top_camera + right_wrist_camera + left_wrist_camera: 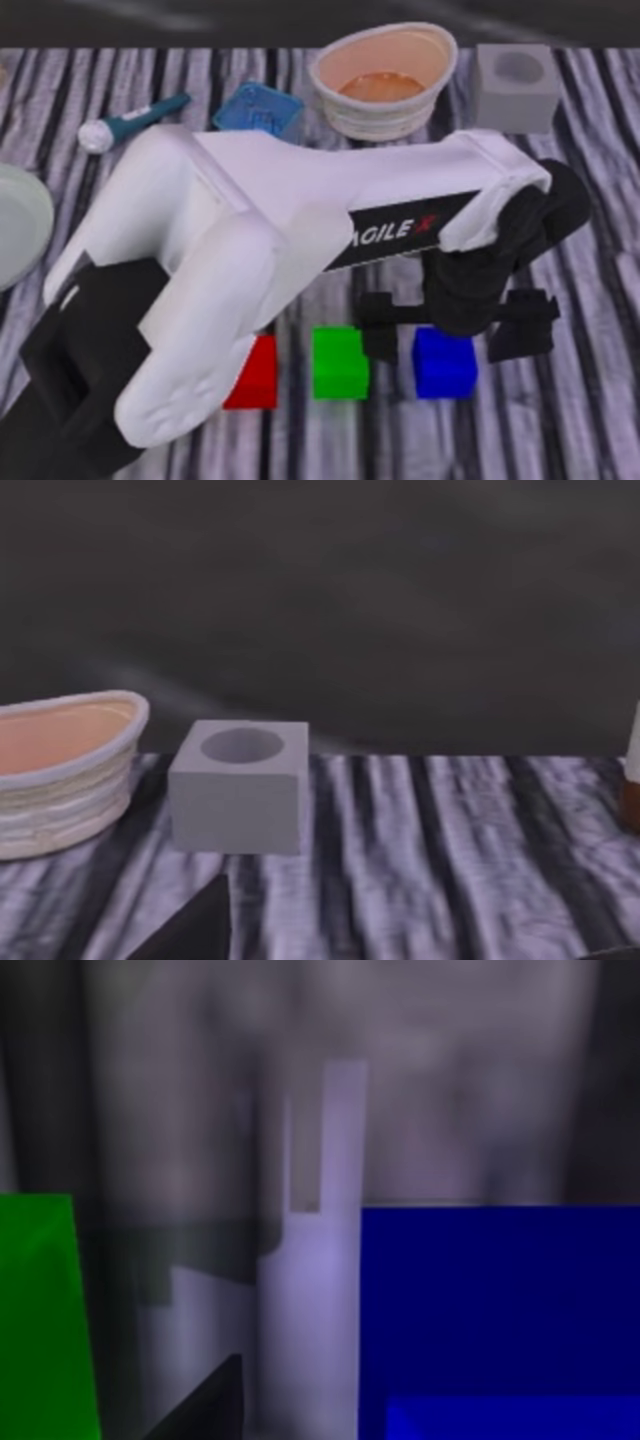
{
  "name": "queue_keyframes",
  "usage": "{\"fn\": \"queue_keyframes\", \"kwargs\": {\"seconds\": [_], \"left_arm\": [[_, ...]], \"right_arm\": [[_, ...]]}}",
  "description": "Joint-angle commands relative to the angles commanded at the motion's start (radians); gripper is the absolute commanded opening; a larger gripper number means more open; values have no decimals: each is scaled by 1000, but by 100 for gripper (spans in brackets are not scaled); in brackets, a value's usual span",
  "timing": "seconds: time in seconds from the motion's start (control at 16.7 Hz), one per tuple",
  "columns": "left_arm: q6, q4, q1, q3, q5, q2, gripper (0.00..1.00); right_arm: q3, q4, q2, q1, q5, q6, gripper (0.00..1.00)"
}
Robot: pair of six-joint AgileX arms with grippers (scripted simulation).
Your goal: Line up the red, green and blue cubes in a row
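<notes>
Directly beneath the left claw [455, 325] — fingers spread, gripping nothing — sat the blue cube [444, 364], near the desk's front edge.

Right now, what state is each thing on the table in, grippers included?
red cube: on the table, left end of the row.
green cube: middle, apart from both.
blue cube: right end, not gripped.
left gripper: open, straddling the blue cube.
bowl: upright.
grey block: hollow facing up.
</notes>
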Motion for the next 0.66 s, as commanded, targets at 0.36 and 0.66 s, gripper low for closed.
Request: {"fn": "queue_keyframes", "kwargs": {"seconds": [0.36,0.66], "left_arm": [[-1,-115,3,95,3,-20,100],[-5,-243,16,196,-1,-47,100]], "right_arm": [[0,0,0,0,0,0,100],[0,0,0,0,0,0,100]]}}
